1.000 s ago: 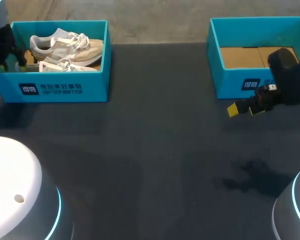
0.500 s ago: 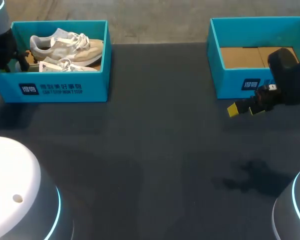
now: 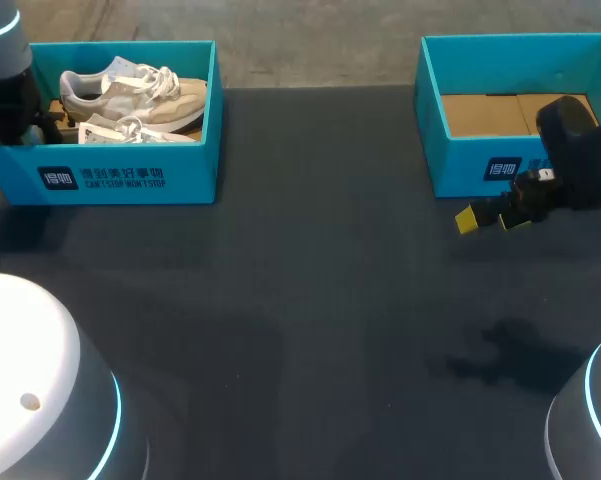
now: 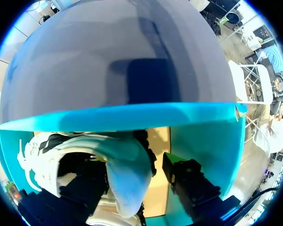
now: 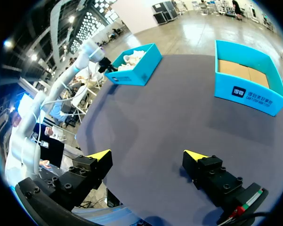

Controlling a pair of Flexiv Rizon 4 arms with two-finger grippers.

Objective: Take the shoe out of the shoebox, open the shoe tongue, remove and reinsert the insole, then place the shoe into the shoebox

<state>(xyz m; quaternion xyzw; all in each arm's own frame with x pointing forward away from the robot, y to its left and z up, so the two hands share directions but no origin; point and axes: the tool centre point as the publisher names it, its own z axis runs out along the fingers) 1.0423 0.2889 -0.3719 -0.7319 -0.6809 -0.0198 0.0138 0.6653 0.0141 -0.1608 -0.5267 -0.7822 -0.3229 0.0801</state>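
Across the dark table [image 3: 310, 300], my left gripper [image 4: 136, 162] sits inside the left shoebox [image 3: 130, 180], fingers apart astride the shoe [image 4: 120, 179] lying there, so I judge the lift-out needs a firm squeeze next, while my right gripper [image 5: 147, 156] hovers spread wide.

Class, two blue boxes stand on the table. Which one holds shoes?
The box at the robot's left: two pale shoes lie inside it. The box at the right shows only a bare cardboard floor.
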